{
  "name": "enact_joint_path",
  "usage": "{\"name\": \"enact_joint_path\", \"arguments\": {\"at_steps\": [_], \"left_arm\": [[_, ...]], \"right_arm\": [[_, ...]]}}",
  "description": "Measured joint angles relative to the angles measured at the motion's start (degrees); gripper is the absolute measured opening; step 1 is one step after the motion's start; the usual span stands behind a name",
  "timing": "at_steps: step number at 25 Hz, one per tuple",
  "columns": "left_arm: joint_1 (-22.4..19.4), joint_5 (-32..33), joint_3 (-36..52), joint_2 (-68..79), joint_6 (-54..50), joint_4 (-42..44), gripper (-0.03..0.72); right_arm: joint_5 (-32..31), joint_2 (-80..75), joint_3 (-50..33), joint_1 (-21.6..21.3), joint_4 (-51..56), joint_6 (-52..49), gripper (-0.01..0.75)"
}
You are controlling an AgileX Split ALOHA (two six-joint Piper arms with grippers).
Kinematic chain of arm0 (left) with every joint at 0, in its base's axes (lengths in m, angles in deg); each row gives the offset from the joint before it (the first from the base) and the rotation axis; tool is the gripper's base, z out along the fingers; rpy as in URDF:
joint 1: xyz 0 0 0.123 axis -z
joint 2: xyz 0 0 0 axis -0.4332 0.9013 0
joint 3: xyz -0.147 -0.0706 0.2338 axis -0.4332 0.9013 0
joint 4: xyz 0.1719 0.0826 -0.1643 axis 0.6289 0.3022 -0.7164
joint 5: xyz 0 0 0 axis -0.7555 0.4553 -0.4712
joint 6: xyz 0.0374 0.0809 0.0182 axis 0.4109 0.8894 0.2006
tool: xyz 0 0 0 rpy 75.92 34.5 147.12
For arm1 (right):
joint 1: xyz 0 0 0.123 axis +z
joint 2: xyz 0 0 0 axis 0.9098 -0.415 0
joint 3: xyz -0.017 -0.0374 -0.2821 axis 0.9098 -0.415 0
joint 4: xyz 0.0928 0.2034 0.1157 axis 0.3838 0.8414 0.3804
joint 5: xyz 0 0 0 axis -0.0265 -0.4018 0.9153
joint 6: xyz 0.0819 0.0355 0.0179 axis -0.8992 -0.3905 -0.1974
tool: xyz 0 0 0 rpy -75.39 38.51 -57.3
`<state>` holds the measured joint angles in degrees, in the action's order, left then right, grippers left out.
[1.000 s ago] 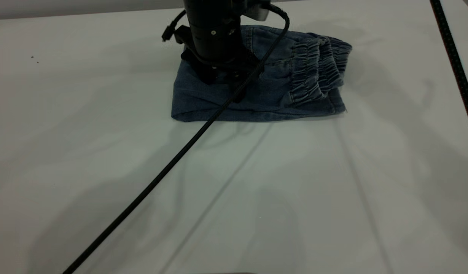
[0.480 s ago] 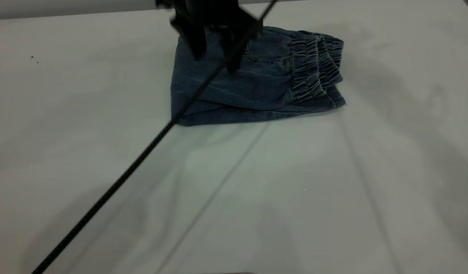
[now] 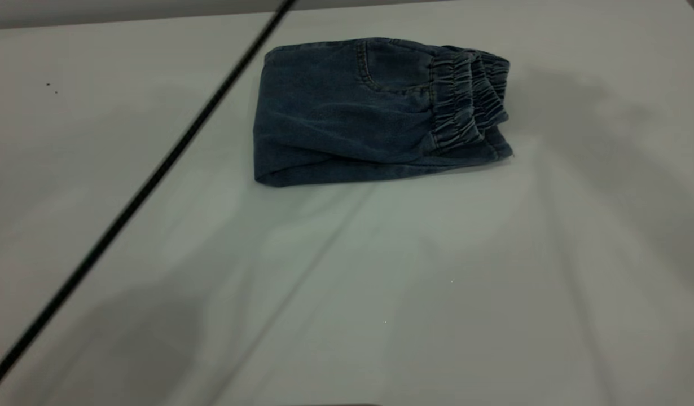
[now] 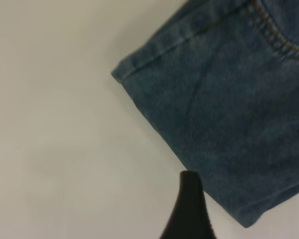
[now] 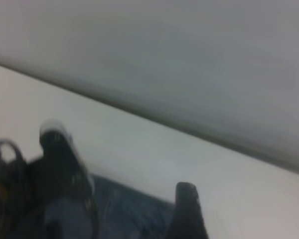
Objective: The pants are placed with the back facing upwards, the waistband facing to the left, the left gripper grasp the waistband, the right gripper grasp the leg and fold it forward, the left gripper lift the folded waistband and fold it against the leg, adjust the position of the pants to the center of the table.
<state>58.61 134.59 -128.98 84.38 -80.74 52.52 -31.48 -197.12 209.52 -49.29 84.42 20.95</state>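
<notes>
Lying folded on the table [image 3: 381, 282], pants [image 3: 352, 113], edges free all round; claw states untellable.

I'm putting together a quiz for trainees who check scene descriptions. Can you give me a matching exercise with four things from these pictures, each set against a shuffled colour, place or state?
Things:
1. pants
2. waistband
3. cable
4. table

Descriptions:
A. white and plain
B. black, slanting across the left half of the exterior view
C. ruched, at the right end of the bundle
D. blue denim, folded, lying toward the far edge

Pairs: 1-D; 2-C; 3-B; 4-A
</notes>
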Motion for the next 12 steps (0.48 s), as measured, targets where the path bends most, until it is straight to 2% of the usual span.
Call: {"name": "enact_joint_path", "arguments": {"at_steps": [7,12], "left_arm": [[0.0,0.0,0.63,-12.71,0.49,-2.29,0.531],[0.0,0.0,7.5,-27.9,0.49,-2.29,0.531]], "right_arm": [[-0.12,18.17,-17.39,0.0,2.79,-1.62,0.47],[-0.12,33.23,-31.58,0.0,4.49,-1.8,0.47]]}}
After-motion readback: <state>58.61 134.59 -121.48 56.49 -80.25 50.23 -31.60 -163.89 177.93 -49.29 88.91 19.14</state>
